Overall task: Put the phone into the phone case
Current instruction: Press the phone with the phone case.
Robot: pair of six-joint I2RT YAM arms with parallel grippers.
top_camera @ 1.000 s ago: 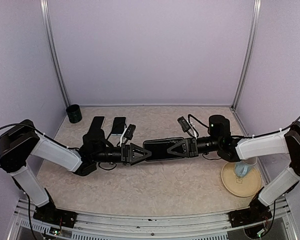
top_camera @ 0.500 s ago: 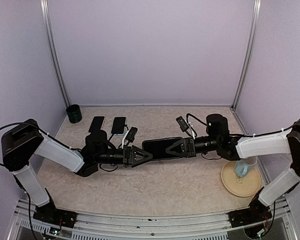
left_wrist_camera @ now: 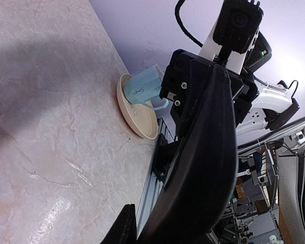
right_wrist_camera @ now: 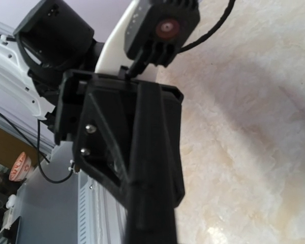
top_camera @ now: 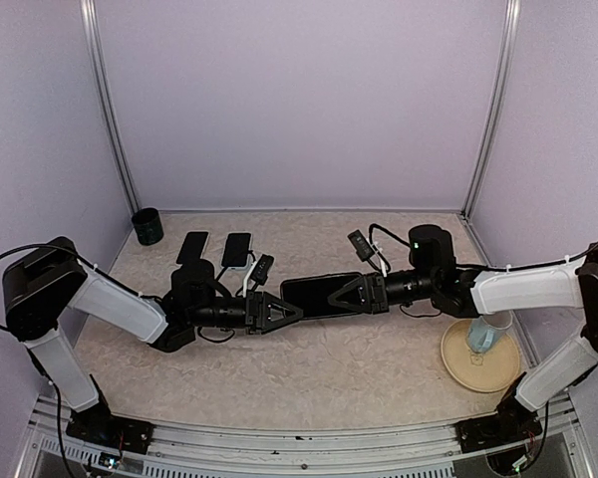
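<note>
The step in hand looks like a two-arm hold. Both arms meet in the middle above the speckled tan table (top_camera: 309, 388), with a long flat black slab (top_camera: 314, 292) between them. I cannot tell if the slab is the phone, the case, or one inside the other.

To do this well, the left gripper (top_camera: 284, 310) should take its end of the slab flat and straight, not crooked. The right gripper (top_camera: 344, 296) should hold tight and not twist, so the slab does not slip. Slow, level moves are best.

At the far left back corner stands a small black cup (top_camera: 148, 226). Next to it, two small flat black rectangles (top_camera: 191, 246) lie side by side, behind the left arm and away from both tips. One could be a phone.

The left gripper's tip is at the slab's left end, but I cannot tell if its fingers pinch it. The right gripper's fingers are squeezed on the slab's right end.

On the right, a round tan plate (top_camera: 458, 370) holds a pale blue cup (top_camera: 483, 337).
</note>
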